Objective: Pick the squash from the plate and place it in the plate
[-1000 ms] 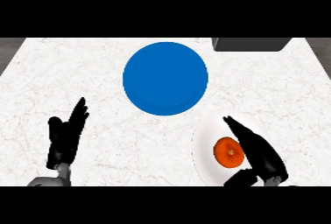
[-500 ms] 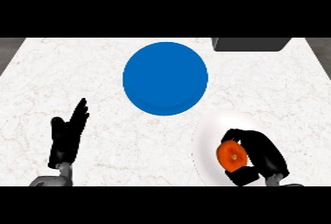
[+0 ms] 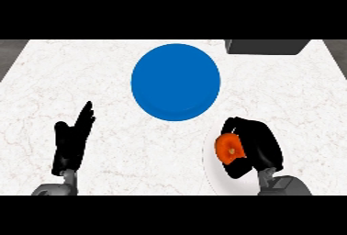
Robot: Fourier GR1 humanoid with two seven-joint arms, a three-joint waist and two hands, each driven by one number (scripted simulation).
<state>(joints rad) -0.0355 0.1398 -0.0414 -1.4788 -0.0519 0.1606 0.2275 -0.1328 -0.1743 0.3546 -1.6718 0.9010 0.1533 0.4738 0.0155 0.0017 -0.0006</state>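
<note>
head view, right hand (image 3: 257, 146) now curled round squash (image 3: 229, 148), lifted higher

Kitchen setting, seen steeply from above. The main cue is the counter (image 3: 136, 174): a white, marble-like top with faint grey-brown veining that fills most of the view. Tableware backs this up: a round blue plate (image 3: 176, 81) sits near the counter's far edge, around the middle, and a white plate (image 3: 211, 158) lies near the near right corner. At the far right corner a dark grey boxy object (image 3: 266, 46) sits at the edge, cut off by the view, so what it is cannot be told. Darker grey surface shows beyond the counter's far left and far right corners.
</note>
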